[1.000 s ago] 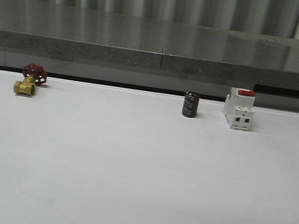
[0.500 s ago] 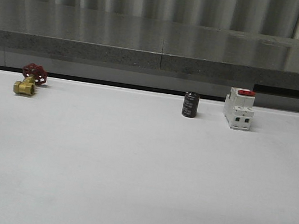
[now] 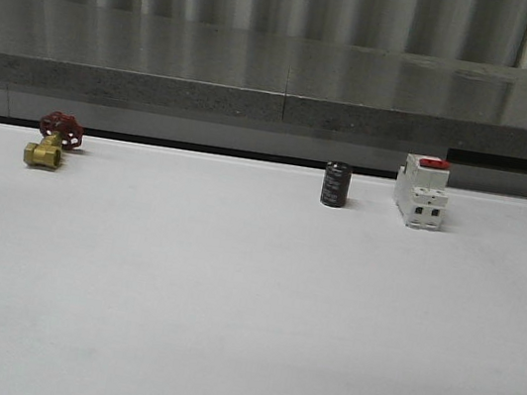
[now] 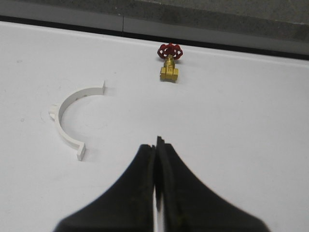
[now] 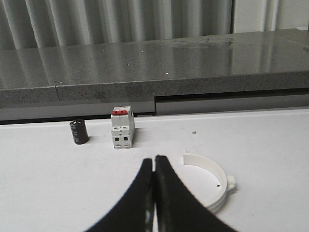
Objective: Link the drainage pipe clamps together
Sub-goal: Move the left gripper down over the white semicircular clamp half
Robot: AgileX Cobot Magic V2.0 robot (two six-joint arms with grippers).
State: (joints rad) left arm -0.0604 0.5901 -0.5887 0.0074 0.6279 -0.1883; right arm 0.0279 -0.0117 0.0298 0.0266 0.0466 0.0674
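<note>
You are starting with both halves still lying apart on the white desk (image 3: 246, 305). The left gripper (image 4: 155, 145) is hovering with its jaws pressed together and empty, one clamp half (image 4: 67, 121) lying flat near it, short of the brass valve (image 4: 169, 60). The right gripper (image 5: 154, 164) is likewise pinched closed on nothing, the other clamp half (image 5: 212, 181) lying just beside it, nearer than the breaker (image 5: 121, 129) and black capacitor (image 5: 79, 132). Spread each pair of jaws before descending, and grip each arc mid-span so the end tabs stay free to meet.
</note>
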